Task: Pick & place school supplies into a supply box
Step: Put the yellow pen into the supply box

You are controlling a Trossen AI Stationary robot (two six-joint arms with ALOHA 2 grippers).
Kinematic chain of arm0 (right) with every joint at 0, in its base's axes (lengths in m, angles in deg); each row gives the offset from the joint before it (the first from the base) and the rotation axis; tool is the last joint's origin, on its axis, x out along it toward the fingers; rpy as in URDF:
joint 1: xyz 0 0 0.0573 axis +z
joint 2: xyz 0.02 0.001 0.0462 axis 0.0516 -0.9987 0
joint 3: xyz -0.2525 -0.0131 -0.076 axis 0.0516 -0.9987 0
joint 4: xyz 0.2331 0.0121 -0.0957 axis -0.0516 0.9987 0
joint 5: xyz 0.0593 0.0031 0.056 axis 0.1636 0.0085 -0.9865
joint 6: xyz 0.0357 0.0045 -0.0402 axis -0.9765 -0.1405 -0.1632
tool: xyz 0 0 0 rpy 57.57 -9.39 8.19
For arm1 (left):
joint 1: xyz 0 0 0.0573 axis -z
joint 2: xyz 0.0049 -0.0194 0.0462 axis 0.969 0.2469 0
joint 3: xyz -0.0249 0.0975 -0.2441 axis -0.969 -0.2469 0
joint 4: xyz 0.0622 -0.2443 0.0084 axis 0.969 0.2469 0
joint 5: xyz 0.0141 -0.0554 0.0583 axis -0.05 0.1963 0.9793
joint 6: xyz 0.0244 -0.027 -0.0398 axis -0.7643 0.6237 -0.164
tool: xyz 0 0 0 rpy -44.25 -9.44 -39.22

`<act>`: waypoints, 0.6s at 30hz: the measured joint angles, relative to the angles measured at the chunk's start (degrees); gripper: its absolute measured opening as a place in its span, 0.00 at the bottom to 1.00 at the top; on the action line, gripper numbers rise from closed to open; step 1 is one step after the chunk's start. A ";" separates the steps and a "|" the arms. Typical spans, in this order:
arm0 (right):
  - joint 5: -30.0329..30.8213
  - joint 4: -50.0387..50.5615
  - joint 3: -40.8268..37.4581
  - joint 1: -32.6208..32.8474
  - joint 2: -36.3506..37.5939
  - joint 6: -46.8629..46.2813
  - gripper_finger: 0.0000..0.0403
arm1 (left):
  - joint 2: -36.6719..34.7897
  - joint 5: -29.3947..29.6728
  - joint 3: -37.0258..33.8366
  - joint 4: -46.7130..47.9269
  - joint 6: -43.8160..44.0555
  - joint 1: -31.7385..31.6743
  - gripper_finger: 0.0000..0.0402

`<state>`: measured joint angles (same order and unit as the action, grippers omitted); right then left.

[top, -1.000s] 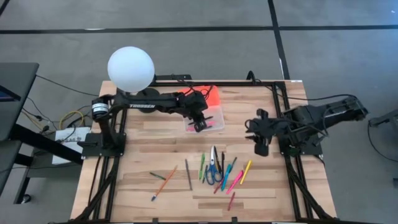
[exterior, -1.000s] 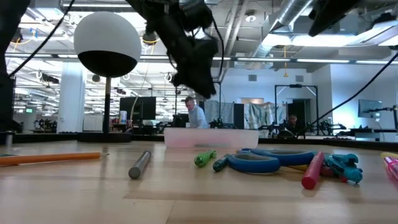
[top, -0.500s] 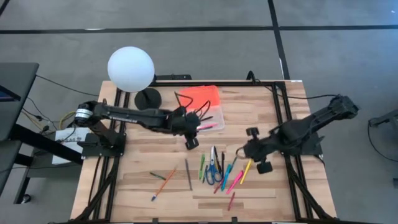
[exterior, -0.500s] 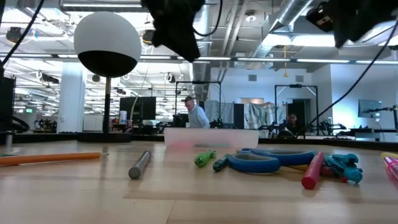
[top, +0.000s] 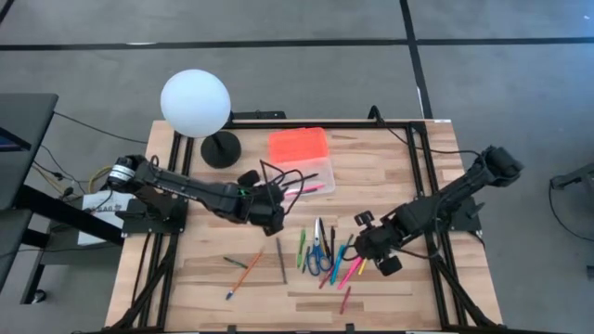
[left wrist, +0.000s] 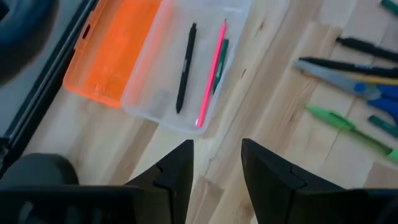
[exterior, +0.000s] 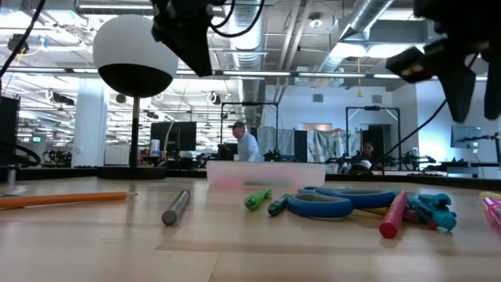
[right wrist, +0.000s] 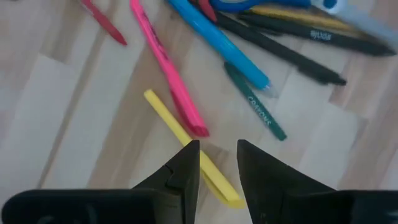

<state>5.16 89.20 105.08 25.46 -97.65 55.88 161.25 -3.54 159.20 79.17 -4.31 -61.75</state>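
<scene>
Where the counter (top: 390, 167) lies nearest the low camera, an orange pencil (exterior: 63, 199) and a grey pen (exterior: 175, 207) rest flat, with green pens (exterior: 258, 200), the blue-handled scissors (exterior: 329, 202) and a red pen (exterior: 393, 215) a little farther in. From above, these supplies form a loose cluster toward the front middle of the counter, the scissors (top: 317, 249) among them. The right gripper (top: 371, 252) hangs just over the cluster's right edge, its jaws spread a little with nothing between them; its wrist view shows a yellow pen (right wrist: 186, 148) directly under the jaws, touching a pink pen (right wrist: 168, 73) beside a blue pen (right wrist: 217, 42). The left gripper (top: 271, 219) hovers near the counter's middle, jaws parted and empty, between the cluster and the supply box (top: 311, 173). The clear box sits toward the back, already holding a black pen (left wrist: 185, 67), a pink pencil (left wrist: 211, 71) and a green one (left wrist: 220, 57). Its orange lid (top: 299, 144) lies touching its far side. The white globe lamp (top: 195, 102) stands at the back left corner.
</scene>
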 joint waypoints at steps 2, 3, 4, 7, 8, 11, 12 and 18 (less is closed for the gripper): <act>0.15 -1.48 -2.17 0.37 0.96 -1.67 0.25 | 0.00 0.04 0.00 1.92 0.93 0.57 0.32; 0.20 -2.75 -3.18 0.56 1.38 -2.05 0.25 | 0.00 0.04 -0.01 2.74 1.21 0.77 0.32; 0.14 -3.84 -4.24 0.90 1.81 -2.25 0.25 | 0.00 0.05 -0.02 3.17 1.27 0.85 0.32; 0.03 -7.69 -7.21 2.09 1.99 -2.11 0.25 | 0.00 0.52 -0.02 4.07 1.32 0.90 0.32; 0.03 -8.17 -8.18 2.47 1.99 -1.97 0.25 | 0.00 0.59 -0.02 4.06 1.40 0.88 0.32; -0.04 -9.76 -10.05 3.25 1.02 -2.00 0.25 | 0.00 0.72 -0.02 4.07 2.46 0.83 0.32; -0.08 -10.29 -10.53 3.40 0.92 -2.00 0.25 | 0.00 0.76 -0.02 4.07 2.81 0.85 0.32; 0.29 -15.30 -13.42 3.48 1.01 -1.97 0.25 | 0.00 1.14 -0.02 4.05 4.46 0.85 0.32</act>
<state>5.45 73.91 91.67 28.94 -96.64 53.91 161.25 -2.40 159.18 83.22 0.15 -60.90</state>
